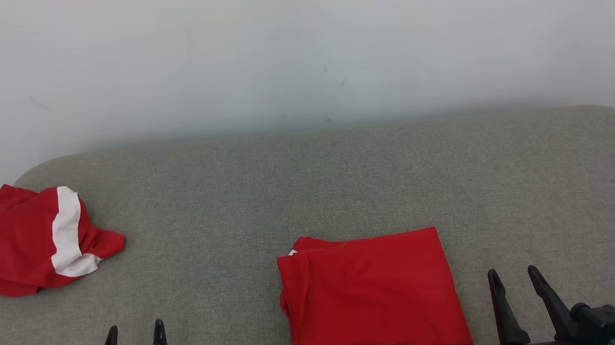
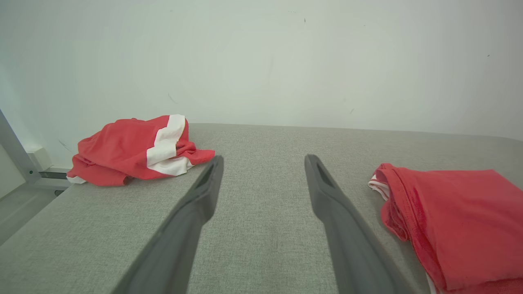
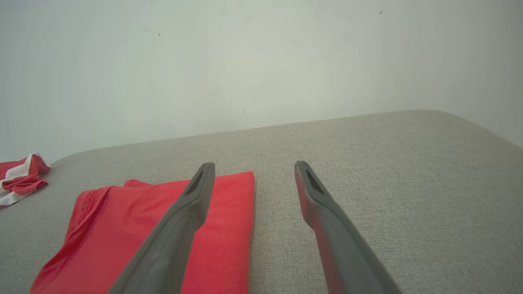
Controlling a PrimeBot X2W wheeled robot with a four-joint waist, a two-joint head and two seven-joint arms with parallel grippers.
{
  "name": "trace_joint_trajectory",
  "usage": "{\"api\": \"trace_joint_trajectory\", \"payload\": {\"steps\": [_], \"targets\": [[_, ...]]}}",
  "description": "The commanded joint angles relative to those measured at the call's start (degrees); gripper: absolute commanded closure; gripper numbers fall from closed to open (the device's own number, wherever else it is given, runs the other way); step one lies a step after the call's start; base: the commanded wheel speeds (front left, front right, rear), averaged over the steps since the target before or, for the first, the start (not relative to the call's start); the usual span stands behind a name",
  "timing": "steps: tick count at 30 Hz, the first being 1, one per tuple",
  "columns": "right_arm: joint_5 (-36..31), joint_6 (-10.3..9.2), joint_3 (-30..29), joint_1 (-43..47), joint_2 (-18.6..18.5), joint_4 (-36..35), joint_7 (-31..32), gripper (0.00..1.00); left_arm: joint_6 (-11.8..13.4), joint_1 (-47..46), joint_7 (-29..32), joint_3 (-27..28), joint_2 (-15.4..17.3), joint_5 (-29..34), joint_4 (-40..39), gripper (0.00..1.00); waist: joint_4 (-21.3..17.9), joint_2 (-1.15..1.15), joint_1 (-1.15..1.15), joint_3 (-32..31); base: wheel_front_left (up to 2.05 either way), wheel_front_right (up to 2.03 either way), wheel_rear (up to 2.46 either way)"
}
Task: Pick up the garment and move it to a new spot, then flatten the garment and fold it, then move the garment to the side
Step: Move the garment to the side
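One folded garment (image 1: 372, 296) beside right gripper (image 1: 512, 271)

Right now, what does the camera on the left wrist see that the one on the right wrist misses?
Left wrist view alone of the two: a grey metal rail and a small white block by the wall, past the grey fabric-covered table's left edge, plus the open left tool. Right wrist view alone: the table's rounded far right corner and the open right tool. Both: the neatly folded red garment, the crumpled red garment with a white stripe, the white wall.
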Motion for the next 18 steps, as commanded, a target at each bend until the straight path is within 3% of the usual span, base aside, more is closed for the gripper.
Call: {"api": "trace_joint_trajectory", "payload": {"steps": [1,11,18], "targets": [[-0.46,-0.11,-0.03,0.25,0.13,-0.18,0.01,0.00,-0.21,0.28,-0.19,-0.04,0.32,-0.75,0.19,0.00,0.01,0.00,0.00,0.01,0.00,0.00,0.00],[-0.73,-0.11,2.03,-5.09,-1.60,0.22,1.50,0.00,0.38,-0.44,-0.19,-0.48,0.53,-0.72,0.20,0.00,0.44,0.00,0.00,0.50,0.00,0.00,0.00],[-0.48,-0.11,2.62,-11.95,-2.08,5.31,3.82,0.00,0.43,-1.60,-0.19,-1.45,0.37,-0.63,0.58,0.00,1.69,0.00,0.00,1.49,0.00,0.00,0.00]]}}
